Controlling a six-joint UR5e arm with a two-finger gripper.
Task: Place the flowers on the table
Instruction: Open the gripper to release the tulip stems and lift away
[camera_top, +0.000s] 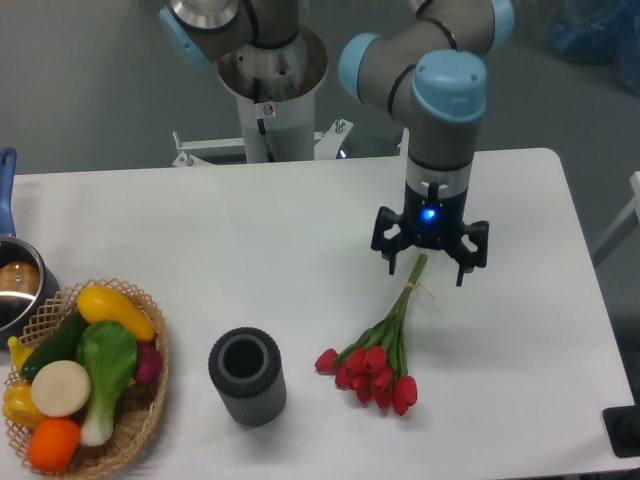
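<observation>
Flowers (375, 355) flat on white table (250, 260), grey floor (80, 90) behind.

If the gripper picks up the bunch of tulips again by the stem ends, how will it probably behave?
The flowers would likely droop: the stems are thin and the red heads sit bunched at the far end. They look light, yet probably fragile, so a hard squeeze might crush the stems. The string should keep them together. The gripper hangs open above the stem tips.
</observation>
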